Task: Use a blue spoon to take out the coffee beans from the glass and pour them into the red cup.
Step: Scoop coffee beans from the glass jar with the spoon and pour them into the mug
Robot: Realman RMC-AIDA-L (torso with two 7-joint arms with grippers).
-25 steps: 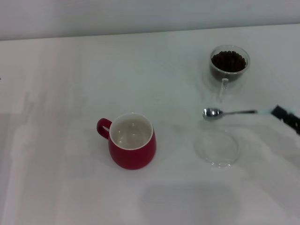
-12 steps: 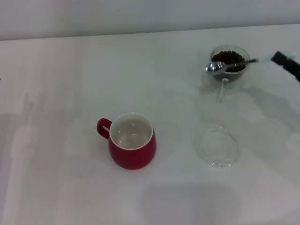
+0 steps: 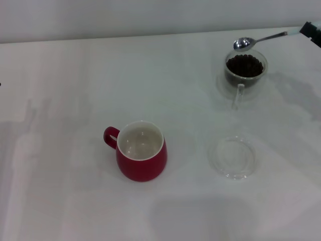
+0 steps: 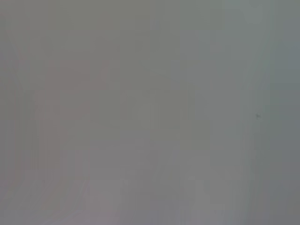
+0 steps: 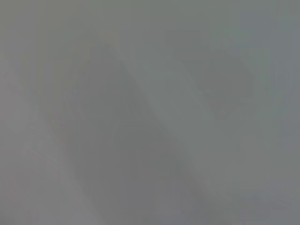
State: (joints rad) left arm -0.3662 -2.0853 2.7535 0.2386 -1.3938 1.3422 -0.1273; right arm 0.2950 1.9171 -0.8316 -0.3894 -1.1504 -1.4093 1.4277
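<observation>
We see our right gripper (image 3: 312, 31) at the far right edge of the head view, past the glass (image 3: 245, 69); only a dark tip of it shows, so we cannot tell how its fingers stand, though the pale handle end of the blue spoon (image 3: 261, 39) meets it there. From that tip the spoon reaches toward the glass, its shiny bowl in the air over the glass's far rim. The coffee beans (image 3: 244, 65) fill the glass. A clear saucer (image 3: 231, 158) lies on the white table (image 3: 65, 100) nearer us than the glass. The red cup (image 3: 141, 150) stands well apart from the glass, to its left and nearer us, white inside showing. Our left gripper is out of view.
</observation>
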